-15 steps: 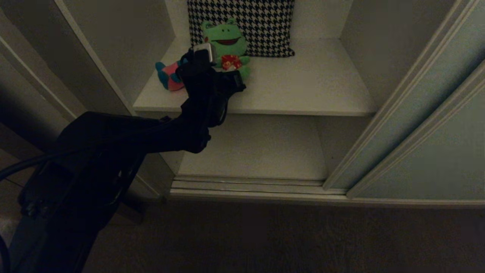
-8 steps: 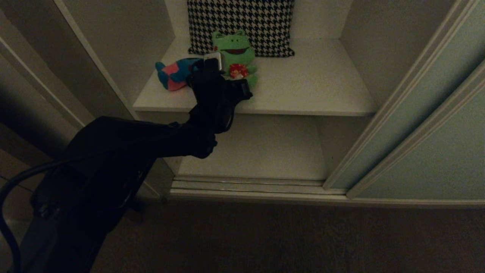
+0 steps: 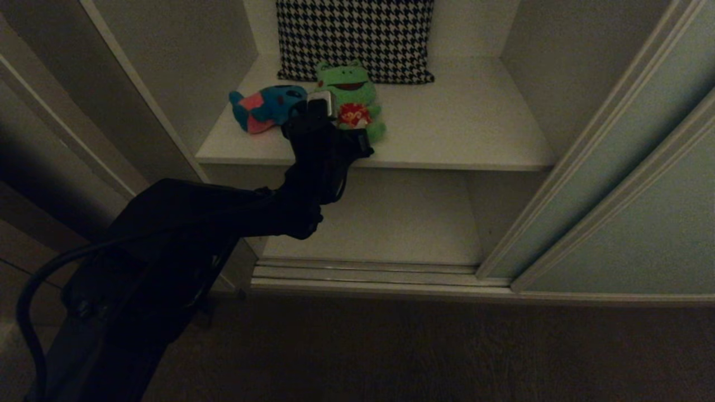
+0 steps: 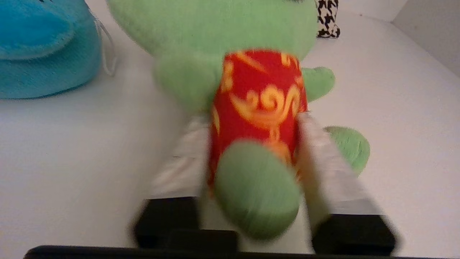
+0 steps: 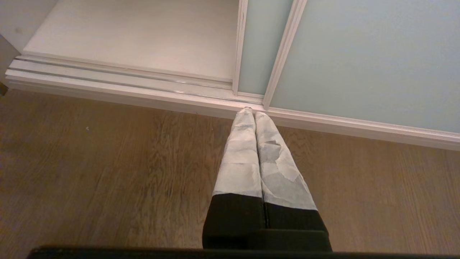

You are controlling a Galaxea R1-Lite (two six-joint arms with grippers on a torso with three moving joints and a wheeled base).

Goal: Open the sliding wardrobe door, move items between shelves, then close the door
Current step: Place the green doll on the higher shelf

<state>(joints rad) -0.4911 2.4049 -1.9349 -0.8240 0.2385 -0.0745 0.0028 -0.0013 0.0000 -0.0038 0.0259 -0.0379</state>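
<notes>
The wardrobe stands open, its pale grey-green sliding door (image 3: pixel 642 184) pushed to the right. On the upper white shelf (image 3: pixel 458 123) the green frog (image 3: pixel 349 92) in its red shirt sits upright, right beside the blue creature with the pink top (image 3: pixel 265 106). My left gripper (image 3: pixel 335 114) reaches in from the front. In the left wrist view its white fingers stand apart on either side of the frog's body (image 4: pixel 258 100), so the left gripper (image 4: pixel 251 122) is open round it. My right gripper (image 5: pixel 251 112) hangs shut over the wooden floor by the door (image 5: pixel 359 54).
A black-and-white houndstooth cushion (image 3: pixel 357 33) leans on the back wall behind the toys. The lower shelf (image 3: pixel 380 218) is bare. The door track (image 3: pixel 363 273) runs along the floor in front. The wardrobe's side walls close in left and right.
My left arm has brought the frog down from in front of the cushion onto the shelf beside the blue creature. The fingers have spread from a tight grip.
</notes>
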